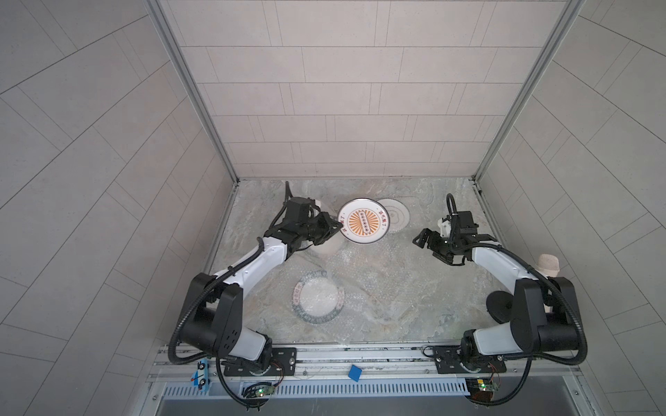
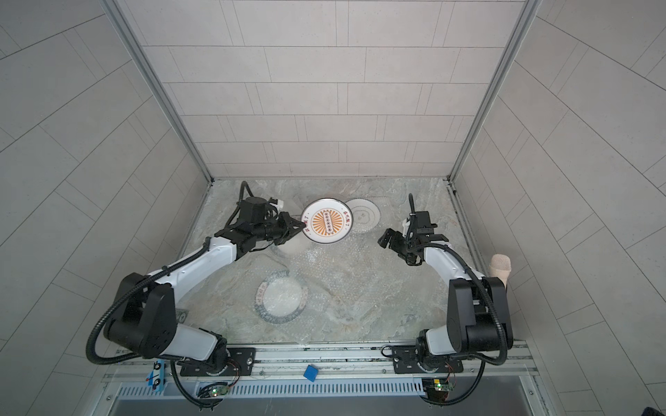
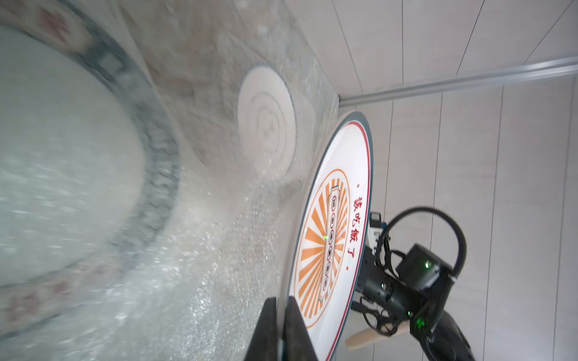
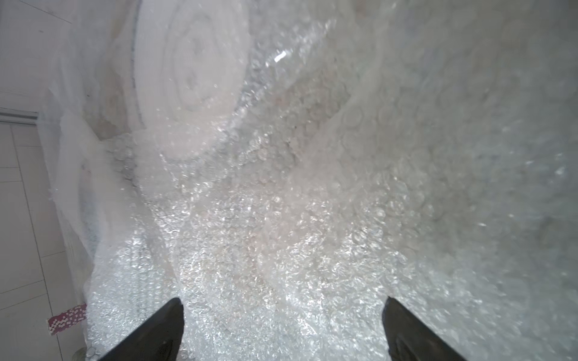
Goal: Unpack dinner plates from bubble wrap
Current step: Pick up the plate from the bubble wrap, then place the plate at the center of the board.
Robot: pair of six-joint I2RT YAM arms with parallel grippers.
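Marble tabletop [image 1: 432,201]: orange-sunburst plate [image 1: 364,221] held up off the bubble wrap [image 1: 367,273].
Left pincer [image 1: 337,226] clamps its rim (plate seemingly tilted); the plate extends toward the right pincer [image 4: 283,304], which gapes empty over the bubble wrap.

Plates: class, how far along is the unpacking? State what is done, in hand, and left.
Done: the sunburst plate is out of the bubble wrap. In hand: the left gripper holds it up by the rim; the right gripper is open over wrap. Left: the near green plate and far green plate lie under wrap. Whether the ringed plate is bare is unclear.
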